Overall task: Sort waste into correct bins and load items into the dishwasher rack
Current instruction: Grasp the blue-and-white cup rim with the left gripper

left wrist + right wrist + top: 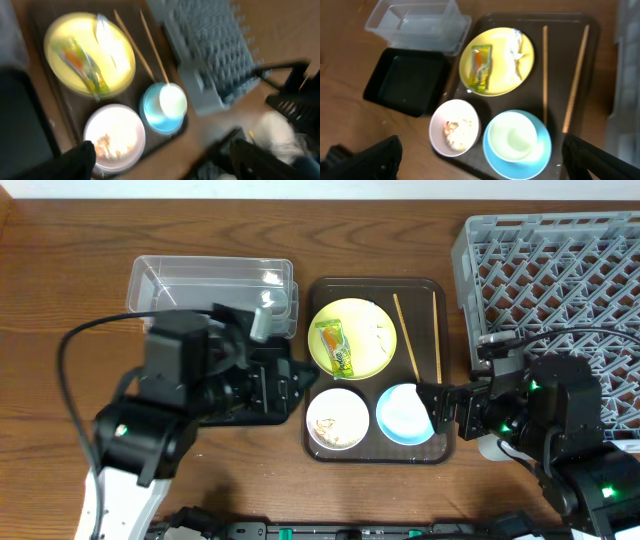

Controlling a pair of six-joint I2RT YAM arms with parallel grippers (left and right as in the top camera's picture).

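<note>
On the dark brown serving tray (375,452) lie a yellow-green plate (370,358), a white bowl (335,420) with food scraps, a light blue bowl (405,415) and two chopsticks (405,335). The green-and-orange wrapper (337,348) and white paper bits (379,330) lie on the plate. My left gripper (300,380) is open and empty at the tray's left edge, above the white bowl (114,136). My right gripper (440,410) is open and empty beside the blue bowl (517,140). The black tray (407,80) is mostly hidden under my left arm in the overhead view.
The clear tub (210,285) stands at the back left, touching the black tray. The grey dishwasher rack (560,280) fills the right side, next to the serving tray. My right arm sits over the rack's front corner. Bare wooden table lies to the far left.
</note>
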